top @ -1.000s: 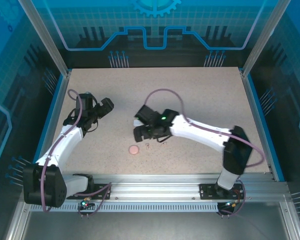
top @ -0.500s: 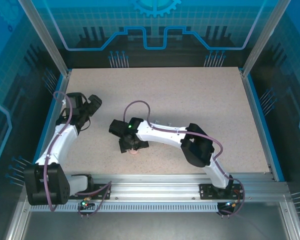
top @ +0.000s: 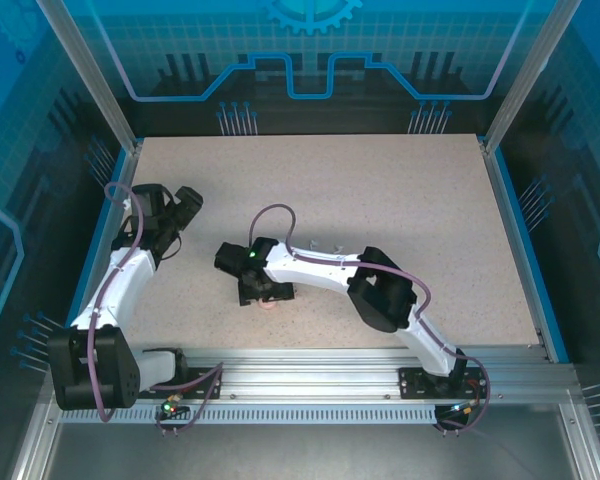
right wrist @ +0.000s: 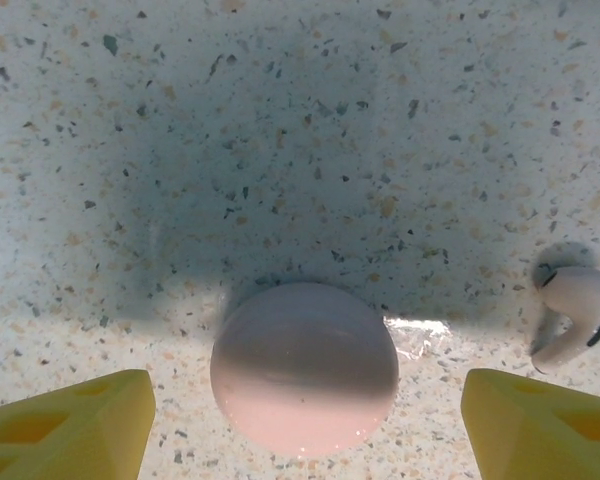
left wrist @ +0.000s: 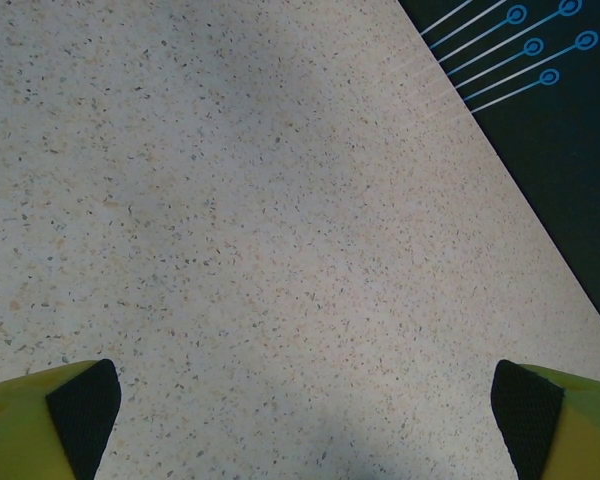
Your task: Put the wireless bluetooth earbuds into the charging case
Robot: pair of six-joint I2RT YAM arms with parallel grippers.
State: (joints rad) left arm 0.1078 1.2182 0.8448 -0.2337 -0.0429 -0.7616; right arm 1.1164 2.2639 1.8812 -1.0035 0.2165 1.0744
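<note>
Close view from the right wrist: a small round charging case (right wrist: 305,365), pale pink, smooth and domed with its lid shut, lies on the speckled beige bench (right wrist: 280,120) directly between the two yellow fingers (right wrist: 65,425) of the right tool (right wrist: 307,405). The tool's jaws stand apart, with a strip of bare bench between each finger and the case. One glossy white earbud (right wrist: 572,310), rounded with a short curved stem and small dark spots, lies on its side a little ahead of the tool's right-hand finger, apart from the case. Seen from above, the right arm (top: 320,270) stretches across with its tool pointing down over the case. The left tool (left wrist: 305,410) hangs well off to the side with its jaws wide apart, black pads (left wrist: 85,410) facing each other over bare bench
</note>
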